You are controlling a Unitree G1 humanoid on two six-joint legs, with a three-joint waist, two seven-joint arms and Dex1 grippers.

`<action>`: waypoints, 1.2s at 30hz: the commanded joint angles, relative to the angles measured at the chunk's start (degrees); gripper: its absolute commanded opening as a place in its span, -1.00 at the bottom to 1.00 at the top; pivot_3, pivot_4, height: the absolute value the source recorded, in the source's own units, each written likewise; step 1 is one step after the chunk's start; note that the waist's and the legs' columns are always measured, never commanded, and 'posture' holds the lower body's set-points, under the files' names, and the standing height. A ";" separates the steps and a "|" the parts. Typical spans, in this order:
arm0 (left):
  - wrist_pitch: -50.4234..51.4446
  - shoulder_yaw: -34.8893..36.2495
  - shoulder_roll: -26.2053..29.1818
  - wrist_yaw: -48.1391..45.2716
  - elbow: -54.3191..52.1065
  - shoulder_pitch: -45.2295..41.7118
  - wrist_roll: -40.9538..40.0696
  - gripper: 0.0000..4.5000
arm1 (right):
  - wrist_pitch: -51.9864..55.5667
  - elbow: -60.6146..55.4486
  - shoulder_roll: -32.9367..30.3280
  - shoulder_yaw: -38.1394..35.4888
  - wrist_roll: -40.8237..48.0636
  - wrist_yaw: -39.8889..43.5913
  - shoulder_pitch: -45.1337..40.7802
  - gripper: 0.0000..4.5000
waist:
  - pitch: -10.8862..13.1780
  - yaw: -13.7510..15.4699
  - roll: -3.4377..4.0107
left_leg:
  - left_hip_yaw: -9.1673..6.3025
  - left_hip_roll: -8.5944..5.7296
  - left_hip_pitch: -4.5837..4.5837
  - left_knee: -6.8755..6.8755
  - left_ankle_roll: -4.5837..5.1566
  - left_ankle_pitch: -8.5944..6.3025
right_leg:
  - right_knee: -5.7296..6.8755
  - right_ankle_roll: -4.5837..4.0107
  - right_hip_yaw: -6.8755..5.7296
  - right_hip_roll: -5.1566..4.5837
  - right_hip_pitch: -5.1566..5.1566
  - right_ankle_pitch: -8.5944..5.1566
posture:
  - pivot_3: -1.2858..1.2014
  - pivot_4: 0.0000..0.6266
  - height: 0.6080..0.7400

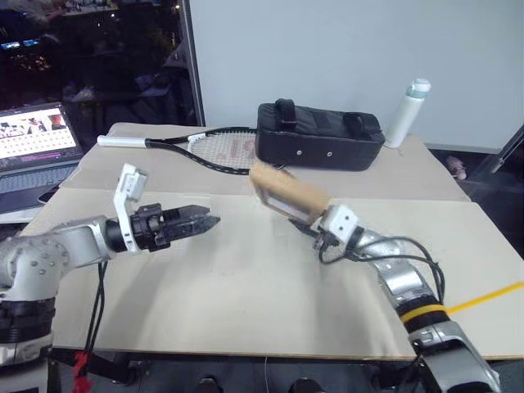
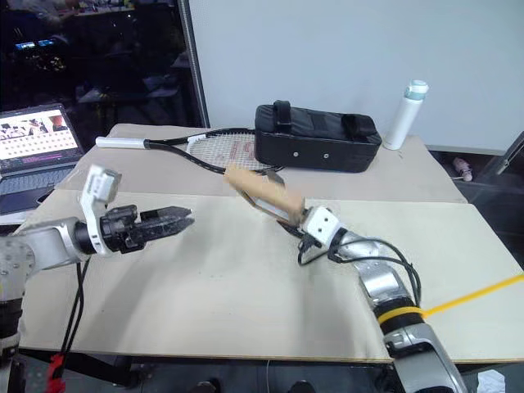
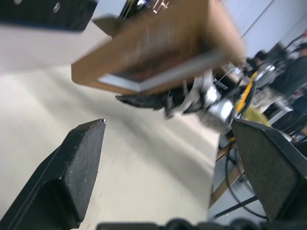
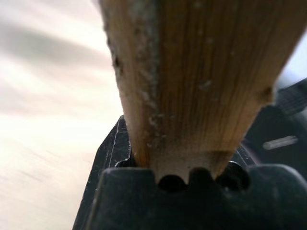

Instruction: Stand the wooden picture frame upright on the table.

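Frame was in my right gripper, clamped by one wooden edge so that most of it stuck out past the fingertips, tilted and held clear above the table rather than resting on it. In the right wrist view the wood sat wedged deep between the two fingers, which I judged a firm enough hold to swing it about. I kept the grip low on the edge, I think, so the opposite side and the stand stayed free to meet the tabletop. My left gripper hung well apart from the frame, pointing toward it, its fingers spread wide with nothing between them; from its wrist camera the frame's front, with the white mat, showed beyond the fingertips. I held that hand open and near so it could steady or take the frame if needed. The black case and racket lay beyond the frame, out of the way. Standing it up was not yet done.
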 commanded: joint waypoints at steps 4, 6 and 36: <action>-1.97 2.64 -1.64 -0.15 -4.19 1.33 0.91 1.00 | 22.27 0.35 1.45 -2.97 9.69 8.59 -4.43 -0.43 | 0.00 -0.02 0.00 | 0.00 0.01 -0.21 -0.03 0.00 0.00 | 0.09 -0.03 0.00 0.01 -0.32 0.01 | 0.03 -0.52 0.70; -2.00 2.94 -1.93 0.34 -4.34 1.49 1.24 1.00 | 22.54 2.96 2.16 -3.16 9.05 9.35 -5.54 -0.43 | 0.00 -0.20 0.01 | 0.01 0.02 -0.21 -0.03 0.00 0.00 | 0.16 -0.05 0.00 0.01 -0.36 0.00 | 0.03 -0.52 0.70; -9.86 -4.11 3.59 -9.02 -4.56 1.68 17.16 1.00 | 33.08 6.69 2.56 -2.89 7.57 20.81 -0.92 -0.43 | 0.00 -0.22 0.00 | 0.02 0.03 -0.20 -0.04 -0.01 -0.01 | 0.16 0.05 0.00 0.05 -0.38 -0.09 | 0.03 -0.52 0.70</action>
